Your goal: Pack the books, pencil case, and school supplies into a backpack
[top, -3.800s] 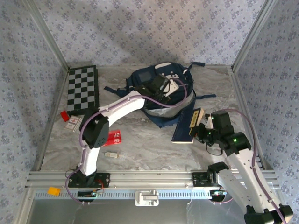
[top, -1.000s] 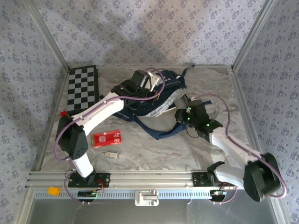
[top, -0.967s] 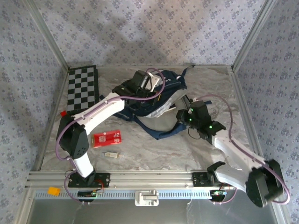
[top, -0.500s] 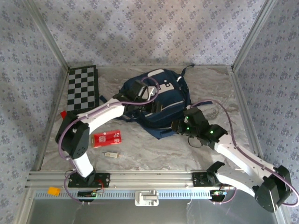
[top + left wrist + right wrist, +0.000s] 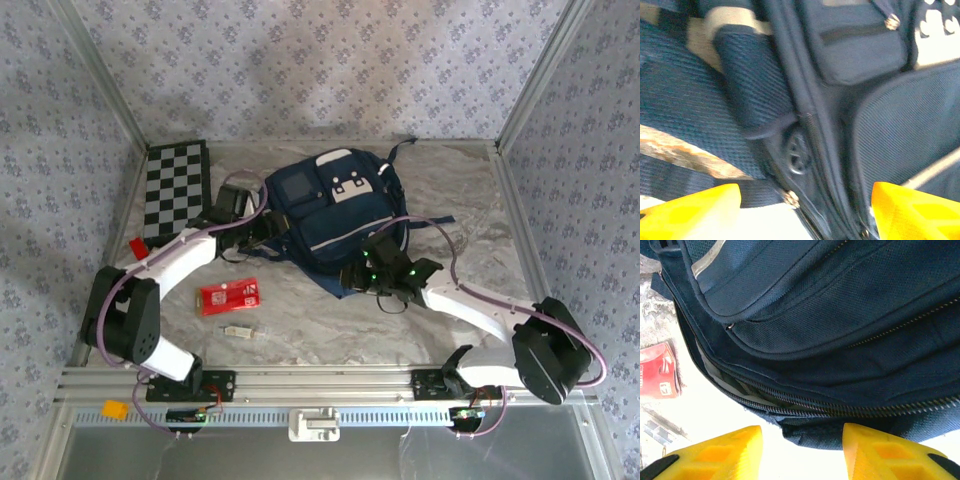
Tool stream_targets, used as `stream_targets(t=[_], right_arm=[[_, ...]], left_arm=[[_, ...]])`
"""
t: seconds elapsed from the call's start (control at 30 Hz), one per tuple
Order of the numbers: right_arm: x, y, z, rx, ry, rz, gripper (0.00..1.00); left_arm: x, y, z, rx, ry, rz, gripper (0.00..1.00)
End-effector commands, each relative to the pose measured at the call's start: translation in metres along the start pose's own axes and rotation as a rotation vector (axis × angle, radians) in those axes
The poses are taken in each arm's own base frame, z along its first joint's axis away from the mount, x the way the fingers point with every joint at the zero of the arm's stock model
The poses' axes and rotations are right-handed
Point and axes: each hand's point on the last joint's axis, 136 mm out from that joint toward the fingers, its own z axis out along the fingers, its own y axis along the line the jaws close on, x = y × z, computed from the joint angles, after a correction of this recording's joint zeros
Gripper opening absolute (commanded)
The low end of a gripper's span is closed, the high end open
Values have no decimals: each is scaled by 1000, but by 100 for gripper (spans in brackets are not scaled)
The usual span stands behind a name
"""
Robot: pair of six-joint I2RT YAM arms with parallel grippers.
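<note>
Left gripper [image 5: 268,236] and right gripper [image 5: 352,280] have both just let go of the backpack [image 5: 335,215]; their jaws are spread and empty, and the bag has slumped flat mid-table, front up. The books seem to be inside by now. The pencil case [image 5: 229,296] and supply stick [image 5: 238,331] still wait on the table near the left arm.

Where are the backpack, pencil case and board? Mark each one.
backpack [image 5: 335,225], top view, middle of its front panel.
pencil case [image 5: 229,296], top view, centre of the red pouch.
board [image 5: 178,190], top view, middle of the chequered face.
</note>
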Motion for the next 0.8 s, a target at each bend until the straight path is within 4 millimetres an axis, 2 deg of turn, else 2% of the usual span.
stream_targets(t=[0.0,0.1,0.23,0.3,0.4,0.6,0.77], right_arm=[[-6,9,1,-23,-38,18,48],[-2,6,3,-12,-35,24,48],[2,5,0,-13,-30,33,49],[4,2,0,-11,-29,37,50],[10,0,2,-13,-13,57,50],[14,12,6,-95,0,116,51],[6,5,12,-44,-6,89,52]], left_arm=[[-14,-4,13,33,-23,-74,69],[-26,2,24,20,-35,-105,68],[-44,32,33,-68,-84,-208,67],[-51,31,39,-34,-91,-237,66],[-59,16,48,35,-83,-241,63],[-51,9,69,45,-27,-295,57],[-39,11,79,43,14,-329,42]])
